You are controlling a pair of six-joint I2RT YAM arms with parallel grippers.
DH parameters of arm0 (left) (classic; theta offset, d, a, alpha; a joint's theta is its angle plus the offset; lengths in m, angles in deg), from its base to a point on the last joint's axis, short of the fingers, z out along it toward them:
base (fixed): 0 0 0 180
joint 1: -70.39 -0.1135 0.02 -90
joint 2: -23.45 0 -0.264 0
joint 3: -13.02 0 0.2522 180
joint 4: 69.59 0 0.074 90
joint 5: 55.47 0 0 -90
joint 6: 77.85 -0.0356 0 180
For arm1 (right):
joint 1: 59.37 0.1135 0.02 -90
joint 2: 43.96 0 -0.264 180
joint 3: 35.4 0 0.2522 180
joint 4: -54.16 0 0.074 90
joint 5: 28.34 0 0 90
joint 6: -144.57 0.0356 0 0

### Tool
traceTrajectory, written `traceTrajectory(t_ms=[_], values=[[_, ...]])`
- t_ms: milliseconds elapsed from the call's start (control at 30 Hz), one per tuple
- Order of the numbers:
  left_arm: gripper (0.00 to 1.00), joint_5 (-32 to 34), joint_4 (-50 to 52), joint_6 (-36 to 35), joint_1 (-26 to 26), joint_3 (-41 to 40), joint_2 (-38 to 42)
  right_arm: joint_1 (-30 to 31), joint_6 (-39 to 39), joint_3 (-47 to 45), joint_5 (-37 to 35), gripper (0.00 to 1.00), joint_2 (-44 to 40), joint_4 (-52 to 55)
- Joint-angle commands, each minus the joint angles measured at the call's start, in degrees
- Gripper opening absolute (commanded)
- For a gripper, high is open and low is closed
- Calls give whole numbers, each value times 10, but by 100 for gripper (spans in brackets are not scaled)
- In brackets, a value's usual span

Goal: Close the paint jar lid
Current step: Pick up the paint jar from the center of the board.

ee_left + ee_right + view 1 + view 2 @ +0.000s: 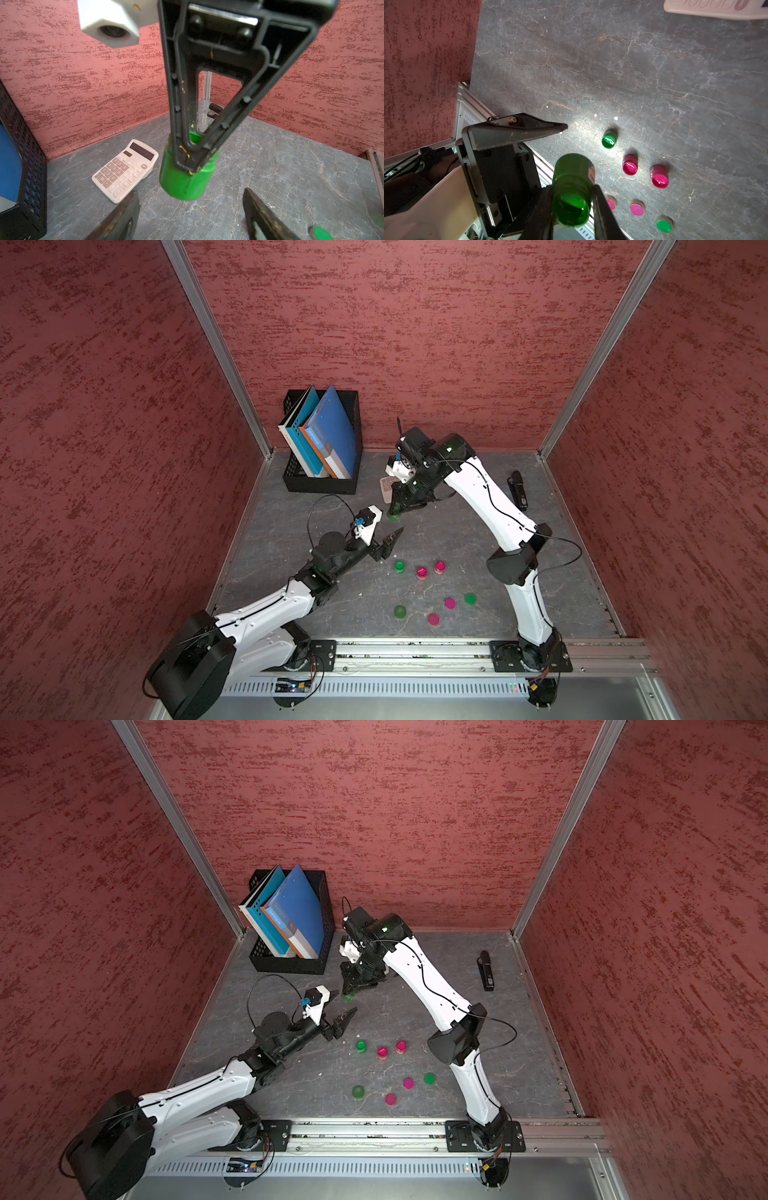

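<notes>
The two fingers of the right gripper (572,188) are clamped on the threaded neck of a small, lidless plastic paint jar (185,180) filled with green paint. The jar is held just beside a white pocket calculator (124,170); its base is well clear of the grey marbled tabletop (457,539). The fingers (122,216) of the left gripper (190,192) are set apart with nothing between them and are aimed at the jar's body from close by. Further out, toward the arm bases, three more open jars are seen: one green jar (399,566) and two pink jars (421,572) (439,567). Beyond them lie four loose round lids: two green lids (400,611) (470,598) and two pink lids (450,603) (433,619). The step in hand is judged to be the presenting of the open jar, as no lid has yet been fetched. Because the mouth is crowded by the right fingers, the next move is thought to call for the body to be taken by the left gripper. A green lid could then be picked up, seated squarely on the threads and turned down.
</notes>
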Motion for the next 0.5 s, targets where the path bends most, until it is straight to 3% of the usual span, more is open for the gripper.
traceTrajectory(t_ms=[0, 233, 467], values=[[70, 9, -6, -18, 6, 13, 4, 4, -3, -4, 17, 25, -7, 87], [58, 21, 0, -26, 8, 17, 12, 6, -2, -8, 27, 25, -7, 84], [58, 27, 20, -37, 10, 25, 18, 10, -5, -13, 33, 25, -7, 84]])
